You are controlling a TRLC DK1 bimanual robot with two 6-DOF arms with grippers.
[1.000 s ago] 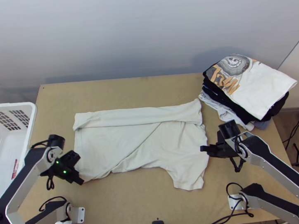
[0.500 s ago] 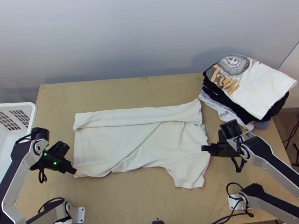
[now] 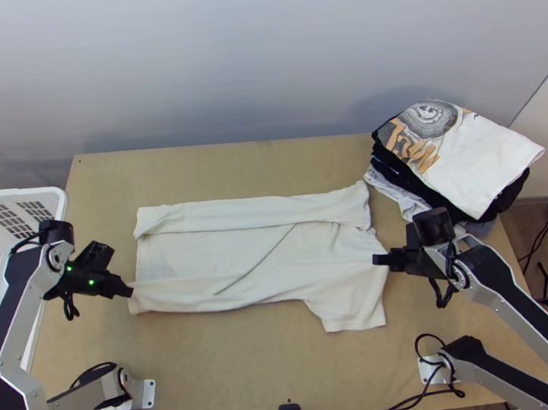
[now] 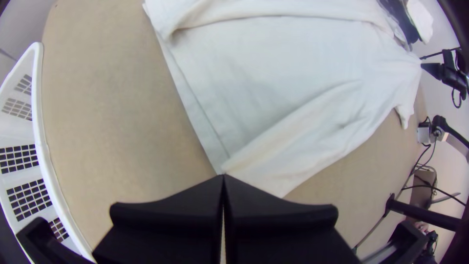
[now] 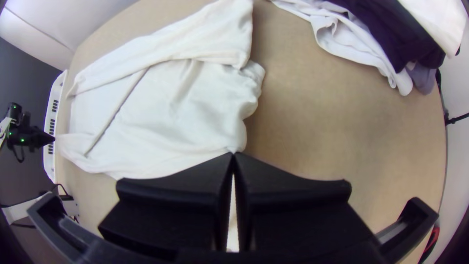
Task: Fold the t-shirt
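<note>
While the t-shirt (image 3: 187,253) spans between them | left jaws clamp its corner | right jaws clamp its edge

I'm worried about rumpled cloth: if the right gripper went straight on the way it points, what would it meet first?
Most likely the t-shirt, whose edge the right gripper pinches; its height above the cloth is hard to judge.
</note>
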